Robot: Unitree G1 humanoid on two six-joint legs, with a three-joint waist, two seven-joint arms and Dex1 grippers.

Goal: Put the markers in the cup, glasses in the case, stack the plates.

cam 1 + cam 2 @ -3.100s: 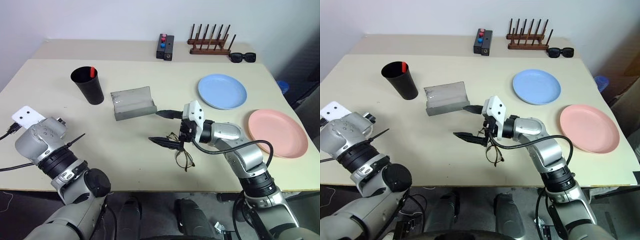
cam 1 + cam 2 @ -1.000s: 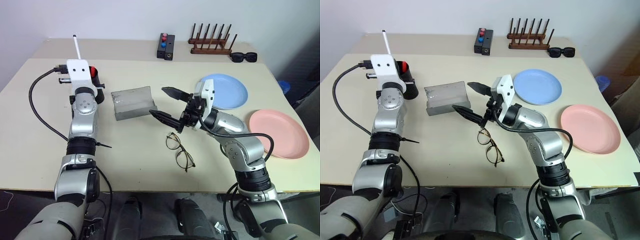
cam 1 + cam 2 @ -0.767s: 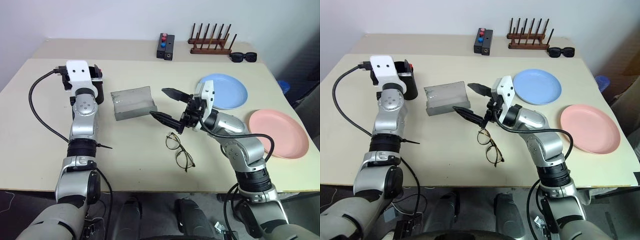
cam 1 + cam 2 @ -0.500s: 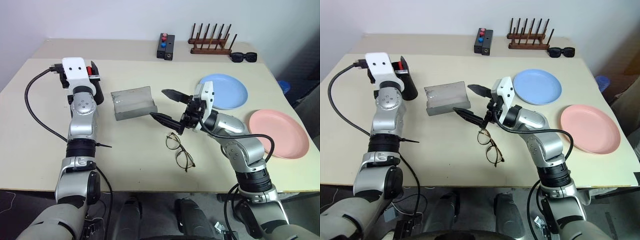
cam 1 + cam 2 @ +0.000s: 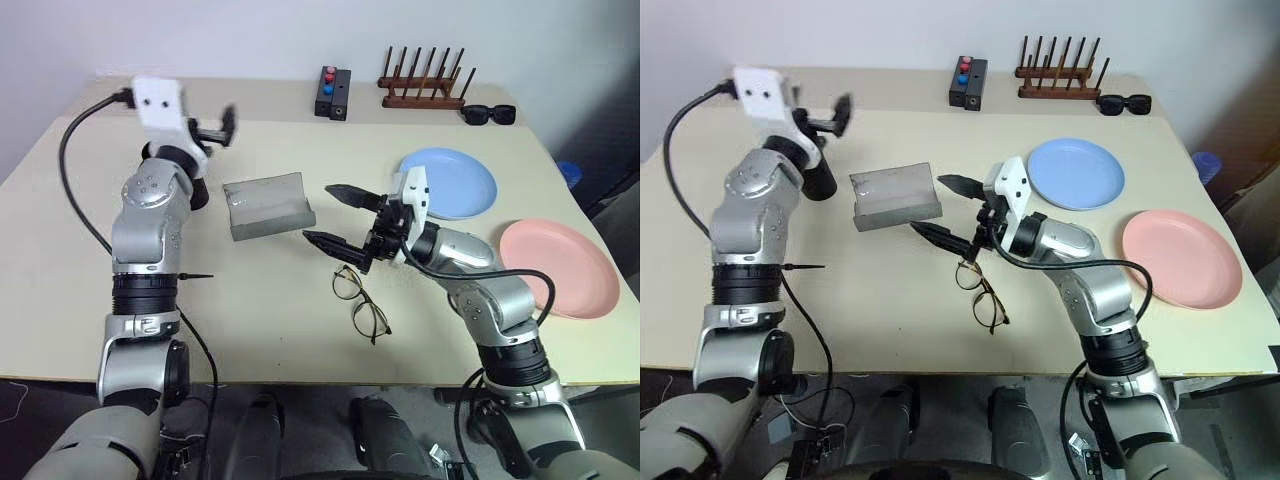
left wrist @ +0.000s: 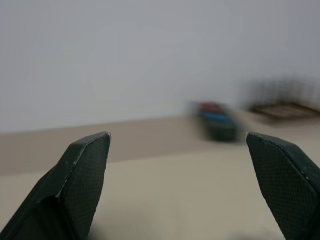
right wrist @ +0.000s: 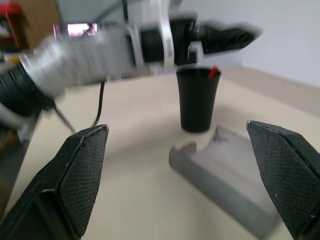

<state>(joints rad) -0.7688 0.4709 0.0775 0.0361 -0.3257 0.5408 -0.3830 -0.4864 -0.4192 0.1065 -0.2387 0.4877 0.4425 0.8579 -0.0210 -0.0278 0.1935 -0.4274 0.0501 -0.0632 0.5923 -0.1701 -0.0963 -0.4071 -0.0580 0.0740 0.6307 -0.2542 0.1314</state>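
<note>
Left hand (image 5: 838, 113) is spread and empty, raised above the tall black tapered cup (image 7: 197, 99), where a red-capped marker (image 7: 213, 72) stands. Right hand (image 5: 338, 218) is spread, empty, above the thin wire-rimmed glasses (image 5: 360, 304) lying on the beige counter (image 5: 270, 310), beside the open grey case (image 5: 266, 204).
</note>
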